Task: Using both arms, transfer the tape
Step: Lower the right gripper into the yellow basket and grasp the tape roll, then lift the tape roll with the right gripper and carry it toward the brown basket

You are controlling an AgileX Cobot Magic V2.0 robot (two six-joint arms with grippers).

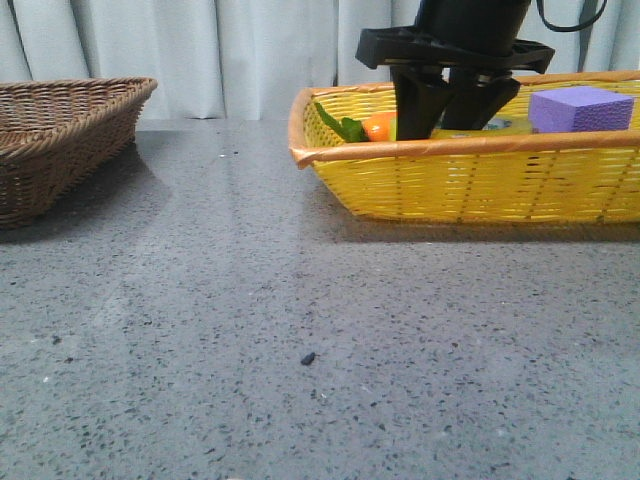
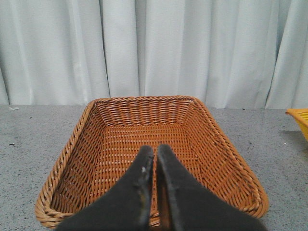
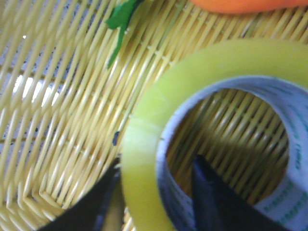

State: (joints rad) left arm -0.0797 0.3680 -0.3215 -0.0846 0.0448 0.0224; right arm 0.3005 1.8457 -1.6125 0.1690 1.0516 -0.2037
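speckled grey surface (image 1: 250, 330) is lying bare up front; the wide yellow tape roll (image 3: 202, 72) is lying flat in the yellow woven basket (image 1: 470, 185) at the far right edge. right tool (image 3: 154, 192) is straddling its wall, one finger inside the core, not yet clamped. left tool (image 2: 155, 159) is hovering nearly closed, empty, over the brown wicker basket (image 2: 115, 144).

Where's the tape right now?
The tape lies in the yellow basket on the table's right, between carrot and purple block, the right gripper straddling its wall.

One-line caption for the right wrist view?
Right gripper straddling the tape wall inside the yellow basket.
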